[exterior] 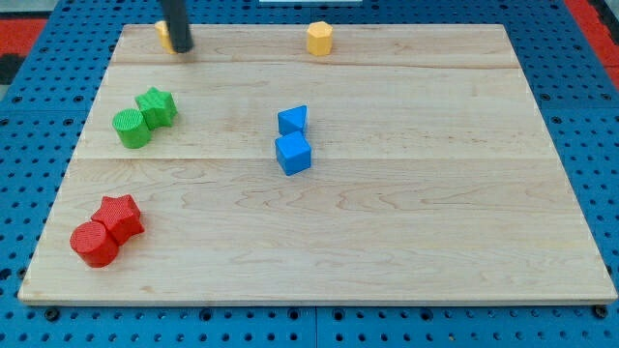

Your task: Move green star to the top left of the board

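Observation:
The green star (158, 104) lies on the wooden board (387, 242) at the view's upper left, touching a green cylinder (132, 128) on its lower left. My tip (182, 47) is near the board's top left edge, above the green star and apart from it. A yellow block (163, 34) sits right beside the rod, partly hidden by it.
A yellow hexagonal block (320, 39) stands at the top middle. A blue triangular block (293, 120) and a blue cube (293, 154) sit at the centre. A red star (120, 215) and a red cylinder (95, 244) lie at the lower left.

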Robot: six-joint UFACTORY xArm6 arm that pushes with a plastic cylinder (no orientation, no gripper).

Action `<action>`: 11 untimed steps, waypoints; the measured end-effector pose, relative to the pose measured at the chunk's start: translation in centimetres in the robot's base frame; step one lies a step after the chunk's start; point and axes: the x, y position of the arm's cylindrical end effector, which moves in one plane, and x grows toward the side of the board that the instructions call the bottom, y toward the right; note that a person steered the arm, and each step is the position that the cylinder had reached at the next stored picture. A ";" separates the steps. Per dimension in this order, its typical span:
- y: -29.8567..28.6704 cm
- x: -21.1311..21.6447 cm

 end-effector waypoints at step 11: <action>0.9 8.3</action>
